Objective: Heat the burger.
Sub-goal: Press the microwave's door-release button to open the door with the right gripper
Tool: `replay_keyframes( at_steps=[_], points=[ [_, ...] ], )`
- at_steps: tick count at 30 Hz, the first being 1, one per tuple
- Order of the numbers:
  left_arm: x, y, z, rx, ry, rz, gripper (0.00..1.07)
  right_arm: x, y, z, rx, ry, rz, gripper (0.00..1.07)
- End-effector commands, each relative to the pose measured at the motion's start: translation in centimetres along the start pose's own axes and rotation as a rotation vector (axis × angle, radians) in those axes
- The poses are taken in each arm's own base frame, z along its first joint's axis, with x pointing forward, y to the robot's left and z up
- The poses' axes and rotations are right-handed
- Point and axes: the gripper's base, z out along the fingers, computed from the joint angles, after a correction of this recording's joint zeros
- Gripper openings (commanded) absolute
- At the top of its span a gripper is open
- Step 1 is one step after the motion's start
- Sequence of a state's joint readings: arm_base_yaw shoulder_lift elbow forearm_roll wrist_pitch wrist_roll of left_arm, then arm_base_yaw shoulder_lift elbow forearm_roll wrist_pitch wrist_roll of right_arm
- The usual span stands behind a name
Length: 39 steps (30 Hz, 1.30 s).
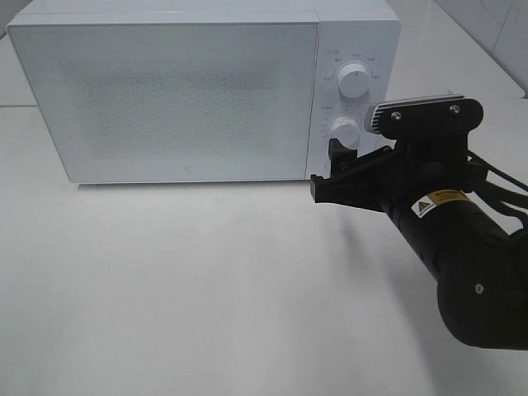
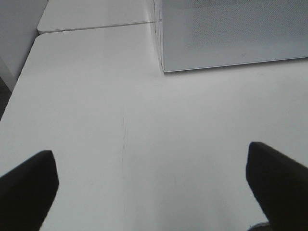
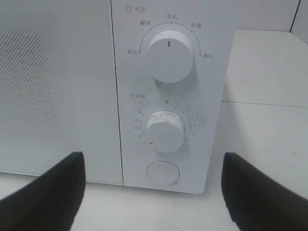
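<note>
Timer knob (image 3: pixel 165 131) on the microwave (image 1: pixel 202 91) is being faced head-on by the right gripper (image 3: pixel 153 192). It is lying just ahead between the fingers, its turning axis running straight toward the jaws, which are being held wide apart and empty. The left gripper (image 2: pixel 153 192), spread fully and empty too, is being held over the table (image 2: pixel 96 120), well away from the panel. The burger is being shown in no view; probably it is being hidden behind the closed door (image 3: pixel 48 86), leftward of the right gripper. Dial markings are being revealed most clearly by the right wrist view.
</note>
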State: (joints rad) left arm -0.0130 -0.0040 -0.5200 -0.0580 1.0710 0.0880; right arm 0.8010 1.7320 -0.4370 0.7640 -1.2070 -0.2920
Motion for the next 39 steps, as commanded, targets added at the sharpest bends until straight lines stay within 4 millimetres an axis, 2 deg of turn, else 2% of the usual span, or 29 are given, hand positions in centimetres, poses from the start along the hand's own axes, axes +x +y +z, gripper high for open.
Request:
replay_keyframes(
  at_steps=[1, 4, 9, 11, 12, 14, 15, 16, 17, 18, 19, 20, 21, 22, 24, 27, 29, 32, 34, 39],
  points=[
    [0.2, 0.0, -0.2, -0.006, -0.018, -0.002, 1.00, -0.3, 0.2, 0.1, 0.007, -0.022, -0.002, 0.76],
    [0.2, 0.0, -0.2, -0.006, -0.018, -0.002, 1.00, -0.3, 0.2, 0.1, 0.004, -0.012, -0.002, 0.76],
    [0.2, 0.0, -0.2, -0.006, -0.018, -0.002, 1.00, -0.1, 0.3, 0.1, -0.002, 0.005, 0.103, 0.76],
    [0.2, 0.0, -0.2, -0.006, -0.018, -0.002, 1.00, -0.1, 0.3, 0.1, -0.001, 0.005, 0.228, 0.75],
    [0.2, 0.0, -0.2, -0.006, -0.018, -0.002, 1.00, -0.1, 0.3, 0.1, -0.001, 0.005, 0.228, 0.75],
    [0.2, 0.0, -0.2, -0.006, -0.018, -0.002, 1.00, -0.1, 0.3, 0.1, -0.001, 0.008, 0.373, 0.72],
    [0.2, 0.0, -0.2, -0.006, -0.018, -0.002, 1.00, -0.1, 0.3, 0.1, -0.001, 0.008, 0.373, 0.72],
    [0.2, 0.0, -0.2, -0.006, -0.018, -0.002, 1.00, 0.0, 0.3, 0.1, -0.002, 0.020, 0.483, 0.69],
    [0.2, 0.0, -0.2, -0.006, -0.018, -0.002, 1.00, 0.0, 0.3, 0.1, -0.002, 0.020, 0.483, 0.69],
    [0.2, 0.0, -0.2, -0.006, -0.018, -0.002, 1.00, 0.1, 0.4, 0.1, 0.000, 0.029, 0.614, 0.66],
    [0.2, 0.0, -0.2, -0.006, -0.018, -0.002, 1.00, 0.1, 0.4, 0.1, 0.000, 0.033, 0.666, 0.64],
    [0.2, 0.0, -0.2, -0.006, -0.018, -0.002, 1.00, 0.1, 0.4, 0.1, 0.000, 0.033, 0.666, 0.64],
    [0.2, 0.0, -0.2, -0.006, -0.018, -0.002, 1.00, 0.2, 0.4, 0.1, 0.002, 0.043, 0.799, 0.60],
    [0.2, 0.0, -0.2, -0.006, -0.018, -0.002, 1.00, 0.2, 0.4, 0.1, 0.002, 0.043, 0.799, 0.60],
    [0.2, 0.0, -0.2, -0.006, -0.018, -0.002, 1.00, 0.3, 0.4, 0.1, 0.007, 0.050, 0.976, 0.52],
    [0.2, 0.0, -0.2, -0.006, -0.018, -0.002, 1.00, 0.3, 0.4, 0.1, 0.009, 0.051, 1.079, 0.47],
    [0.2, 0.0, -0.2, -0.006, -0.018, -0.002, 1.00, 0.3, 0.4, 0.1, 0.016, 0.054, 1.298, 0.33],
    [0.2, 0.0, -0.2, -0.006, -0.018, -0.002, 1.00, 0.3, 0.4, 0.1, 0.018, 0.055, 1.339, 0.29],
    [0.2, 0.0, -0.2, -0.006, -0.018, -0.002, 1.00, 0.5, 0.5, 0.0, 0.035, 0.082, 1.502, 0.14],
    [0.2, 0.0, -0.2, -0.006, -0.018, -0.002, 1.00, 0.8, 0.6, 0.0, 0.057, 0.116, 1.574, 0.05]
  ],
)
